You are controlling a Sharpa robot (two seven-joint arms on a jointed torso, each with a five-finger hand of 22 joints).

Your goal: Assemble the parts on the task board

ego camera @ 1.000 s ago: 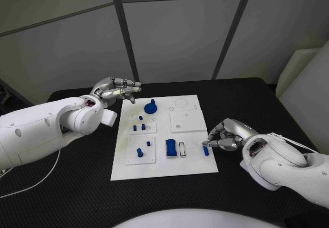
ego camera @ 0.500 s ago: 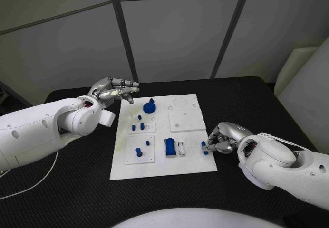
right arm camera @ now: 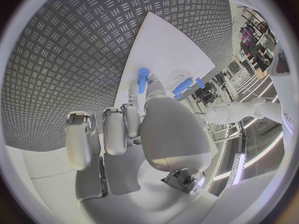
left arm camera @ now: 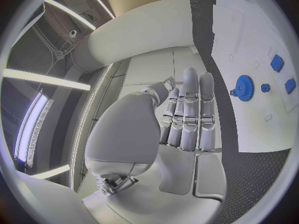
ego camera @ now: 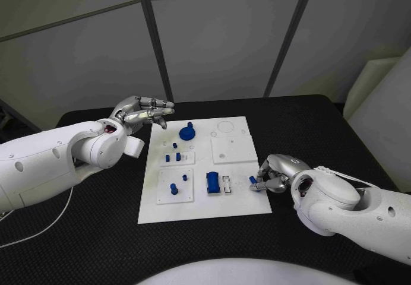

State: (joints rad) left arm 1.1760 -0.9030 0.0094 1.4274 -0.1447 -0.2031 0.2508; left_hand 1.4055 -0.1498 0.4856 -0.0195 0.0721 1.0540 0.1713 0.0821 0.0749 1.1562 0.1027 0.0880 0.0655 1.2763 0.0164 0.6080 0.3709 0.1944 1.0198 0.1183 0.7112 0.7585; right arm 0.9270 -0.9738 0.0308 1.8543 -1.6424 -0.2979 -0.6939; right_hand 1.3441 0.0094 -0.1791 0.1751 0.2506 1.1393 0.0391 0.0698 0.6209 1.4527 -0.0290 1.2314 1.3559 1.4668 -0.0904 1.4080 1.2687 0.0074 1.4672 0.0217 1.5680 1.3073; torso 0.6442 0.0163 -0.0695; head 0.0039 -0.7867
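Note:
The white task board [ego camera: 233, 205] lies in the middle of the black table. Several blue parts stand on it: a gear [ego camera: 187, 133], a tall block [ego camera: 212, 183] and small pegs [ego camera: 174, 190]. At the board's right edge my right hand [ego camera: 275, 173] pinches a small blue peg [ego camera: 253, 180] between thumb and a finger; in the right wrist view the peg [right arm camera: 142, 80] sticks out past the fingertips, over the board [right arm camera: 168, 55]. My left hand [ego camera: 142, 111] hovers off the board's far left corner, holding nothing, its fingers [left arm camera: 190, 109] stretched side by side toward the gear [left arm camera: 243, 88].
A small white piece [ego camera: 228, 184] stands beside the blue block. Raised white sub-plates [ego camera: 233, 151] with holes sit on the board's far right part and on its left side. Black textured table top [ego camera: 325, 130] surrounds the board, with grey wall panels behind.
My right hand has moved in to the board's right edge and closed on the blue peg, which has shifted slightly toward the far side. The left hand has stayed in place.

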